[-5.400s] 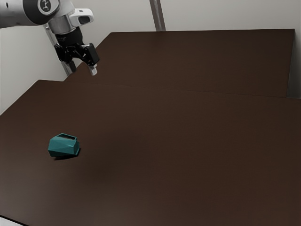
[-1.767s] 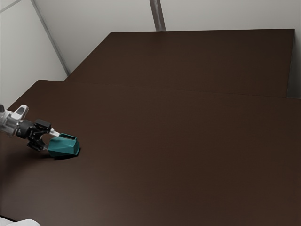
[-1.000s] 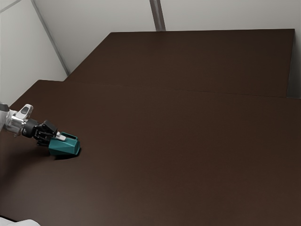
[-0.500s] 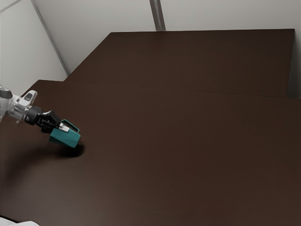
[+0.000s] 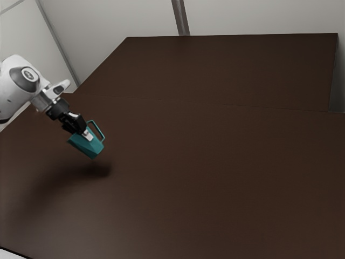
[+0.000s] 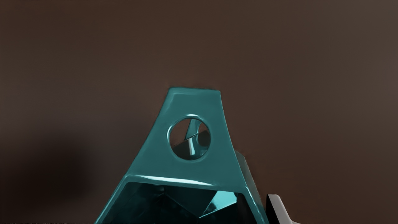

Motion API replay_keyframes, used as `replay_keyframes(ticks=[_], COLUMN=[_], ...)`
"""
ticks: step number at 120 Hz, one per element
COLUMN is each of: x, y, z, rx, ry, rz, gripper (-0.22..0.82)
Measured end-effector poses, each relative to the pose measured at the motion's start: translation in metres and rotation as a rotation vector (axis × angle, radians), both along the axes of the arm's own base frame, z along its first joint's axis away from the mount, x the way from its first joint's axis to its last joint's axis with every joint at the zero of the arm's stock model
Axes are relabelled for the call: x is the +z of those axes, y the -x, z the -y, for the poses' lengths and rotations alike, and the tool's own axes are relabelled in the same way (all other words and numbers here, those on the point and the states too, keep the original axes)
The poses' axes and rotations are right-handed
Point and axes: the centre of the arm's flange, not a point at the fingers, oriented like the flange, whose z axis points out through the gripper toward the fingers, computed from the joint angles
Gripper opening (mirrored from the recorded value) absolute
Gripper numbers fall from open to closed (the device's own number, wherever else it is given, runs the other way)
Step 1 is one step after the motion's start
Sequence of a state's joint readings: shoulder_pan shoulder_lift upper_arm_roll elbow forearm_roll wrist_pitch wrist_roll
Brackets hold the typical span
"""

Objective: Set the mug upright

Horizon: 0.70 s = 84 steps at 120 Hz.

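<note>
My gripper [image 5: 86, 133] is shut on the teal mug [image 5: 87, 145], holding it in the air above the brown table [image 5: 205, 178]. The mug is tilted, its handle on the side toward the exterior view's right. In the wrist view, the mug [image 6: 149, 158] shows its handle with a round hole, and part of its dark hollow inside. A pale fingertip [image 6: 279, 208] lies against the mug's side there; the other finger is hidden.
A dark shadow [image 5: 97, 169] falls on the table below the mug. Pale walls [image 5: 259, 16] stand behind the table's far edge. The arm comes in from the exterior view's left.
My gripper took hold of the mug and lifted it off the table, moving up and toward the exterior view's right. The mug has turned closer to upright with the hand.
</note>
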<state>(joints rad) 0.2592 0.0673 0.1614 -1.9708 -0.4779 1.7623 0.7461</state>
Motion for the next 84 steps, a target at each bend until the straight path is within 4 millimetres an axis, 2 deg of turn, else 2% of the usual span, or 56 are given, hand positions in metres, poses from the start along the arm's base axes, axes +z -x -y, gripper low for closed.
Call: replay_keyframes(ticks=[39, 63, 84], x=[0.006, -0.001, 0.003], y=[0.017, 0.022, 0.028], z=[0.052, 0.072, 0.090], rx=[-0.114, -0.137, -0.160], ry=[-0.191, -0.276, -0.366], rz=[0.018, 0.021, 0.030], gripper=[-0.17, -0.17, -0.17])
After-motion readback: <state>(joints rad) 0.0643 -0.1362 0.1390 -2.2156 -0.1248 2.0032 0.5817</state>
